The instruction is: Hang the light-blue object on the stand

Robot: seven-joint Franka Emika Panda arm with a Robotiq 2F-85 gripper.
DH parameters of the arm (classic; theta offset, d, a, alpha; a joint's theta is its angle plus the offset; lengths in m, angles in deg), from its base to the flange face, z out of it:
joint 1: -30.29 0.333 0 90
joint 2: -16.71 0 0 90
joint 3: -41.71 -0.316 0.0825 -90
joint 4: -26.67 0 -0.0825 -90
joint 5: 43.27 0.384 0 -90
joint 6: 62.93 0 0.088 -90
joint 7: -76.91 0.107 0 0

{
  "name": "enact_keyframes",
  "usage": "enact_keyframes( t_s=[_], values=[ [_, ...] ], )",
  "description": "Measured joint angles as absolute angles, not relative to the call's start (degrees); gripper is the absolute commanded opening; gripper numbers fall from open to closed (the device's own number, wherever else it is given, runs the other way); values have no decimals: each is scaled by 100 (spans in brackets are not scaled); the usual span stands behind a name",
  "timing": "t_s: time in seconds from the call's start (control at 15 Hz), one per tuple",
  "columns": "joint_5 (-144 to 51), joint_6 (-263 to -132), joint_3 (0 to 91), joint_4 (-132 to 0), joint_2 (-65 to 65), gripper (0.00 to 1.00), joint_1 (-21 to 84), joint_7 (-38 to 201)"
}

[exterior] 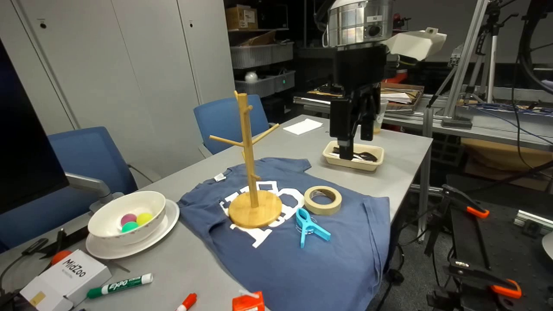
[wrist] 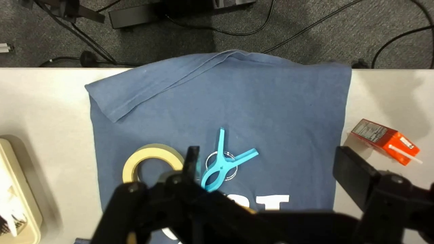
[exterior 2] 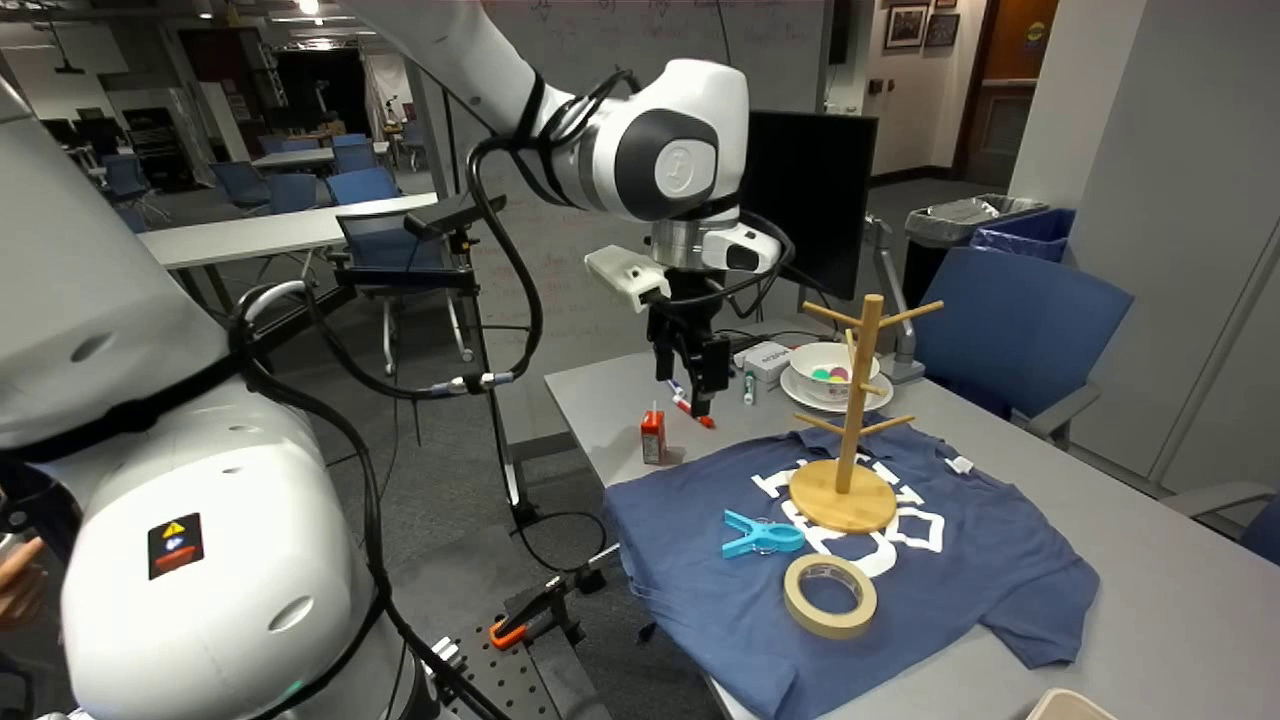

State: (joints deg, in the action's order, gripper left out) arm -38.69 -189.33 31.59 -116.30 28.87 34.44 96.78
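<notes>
The light-blue object is a cyan spring clip with two splayed legs and a closed loop. It lies flat on the blue shirt in both exterior views (exterior: 306, 223) (exterior 2: 768, 537) and in the wrist view (wrist: 222, 166). The wooden stand stands upright on the shirt beside it in both exterior views (exterior: 249, 160) (exterior 2: 854, 430), its pegs bare. In the wrist view only a sliver of wood shows behind the gripper. My gripper (wrist: 266, 159) is open and empty, raised above the table in both exterior views (exterior: 356, 142) (exterior 2: 686, 385). In the wrist view the clip appears between the fingers, nearer the left one.
A tape ring (exterior: 323, 200) lies next to the clip on the blue shirt (exterior: 298, 276). A red carton (exterior 2: 653, 438) stands near the table edge. A beige tray (exterior: 375, 163) holds dark and white items. A white bowl (exterior: 103, 226) on a plate holds coloured balls.
</notes>
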Motion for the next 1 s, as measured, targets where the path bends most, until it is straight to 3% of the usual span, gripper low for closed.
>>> enact_keyframes(
  t_s=[1.0],
  values=[
    [-3880,-20432,3644,-10821,623,100,3433,10071]
  ],
)
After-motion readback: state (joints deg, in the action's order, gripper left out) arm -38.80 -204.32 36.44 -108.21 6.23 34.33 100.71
